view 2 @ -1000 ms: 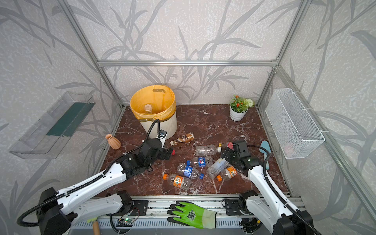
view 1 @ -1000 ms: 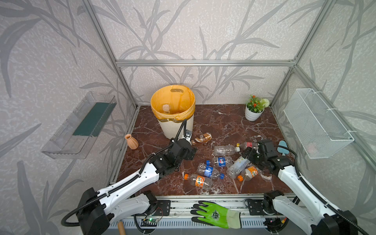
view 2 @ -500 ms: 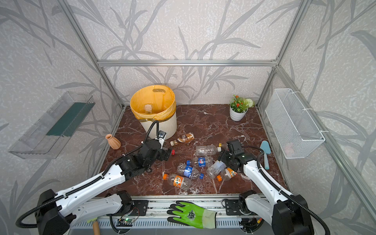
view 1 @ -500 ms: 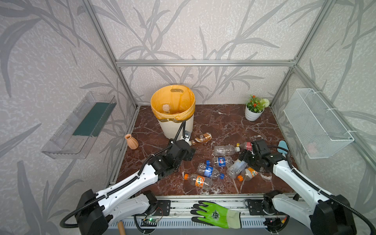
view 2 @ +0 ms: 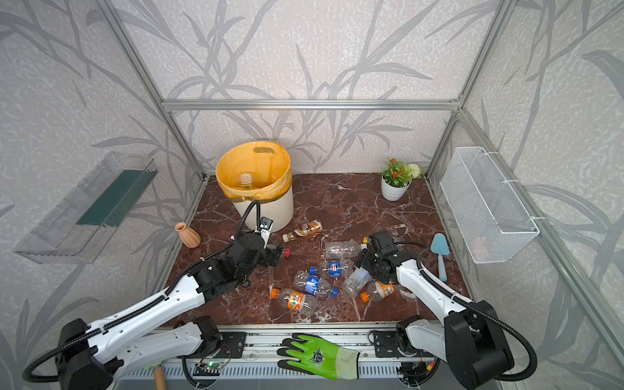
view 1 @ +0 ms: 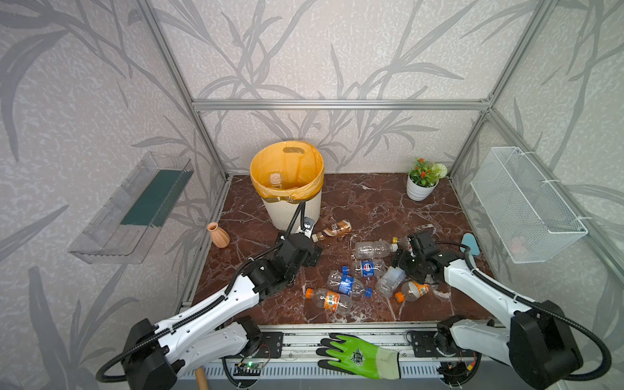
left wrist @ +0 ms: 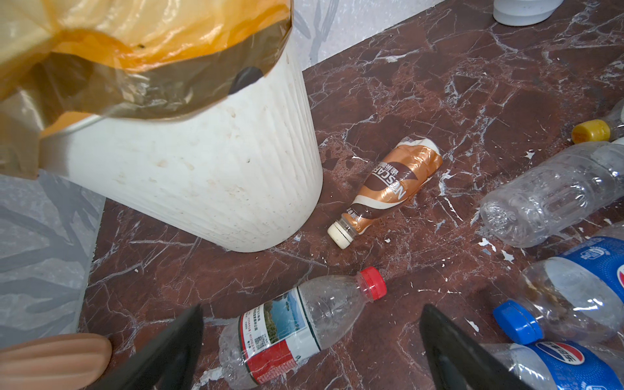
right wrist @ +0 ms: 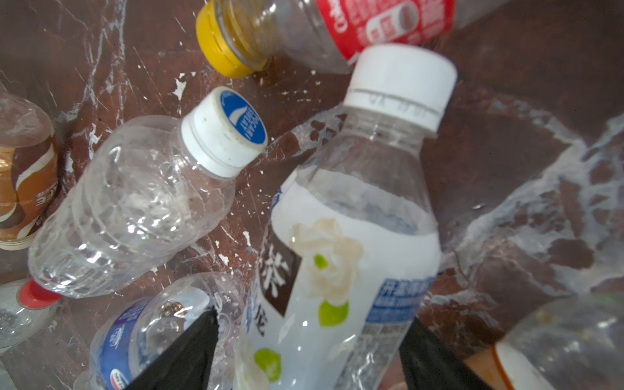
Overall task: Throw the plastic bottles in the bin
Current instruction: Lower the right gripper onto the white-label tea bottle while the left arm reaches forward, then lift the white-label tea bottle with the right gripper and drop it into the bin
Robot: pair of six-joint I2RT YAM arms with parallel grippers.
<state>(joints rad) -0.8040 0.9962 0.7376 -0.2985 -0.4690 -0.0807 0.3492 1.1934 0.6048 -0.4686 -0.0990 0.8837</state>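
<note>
The bin [view 1: 293, 209] [left wrist: 202, 169], cream and ribbed with an orange liner, stands at the back left. Several plastic bottles lie on the marble floor to its right: a brown one [view 1: 332, 229], a clear one [view 1: 371, 249], blue-labelled ones [view 1: 346, 283], an orange-labelled one [view 1: 329, 300]. My left gripper [left wrist: 314, 309] [view 1: 315, 258] hangs open over a red-capped bottle [left wrist: 297, 320], touching nothing. My right gripper [right wrist: 312, 320] [view 1: 400, 266] is open around a white-labelled, white-capped bottle [right wrist: 337, 253] [view 1: 390, 280], with a finger on each side.
A terracotta vase [view 1: 217, 233] sits left of the left arm. A flower pot [view 1: 420, 189] stands at the back right. On the right wall hangs a wire basket [view 1: 526, 209], with a trowel [view 2: 440, 253] below it. A green glove [view 1: 358, 354] lies on the front rail.
My right gripper came down around the white-labelled bottle and narrowed its jaws a little. The left arm has hardly moved and stays open.
</note>
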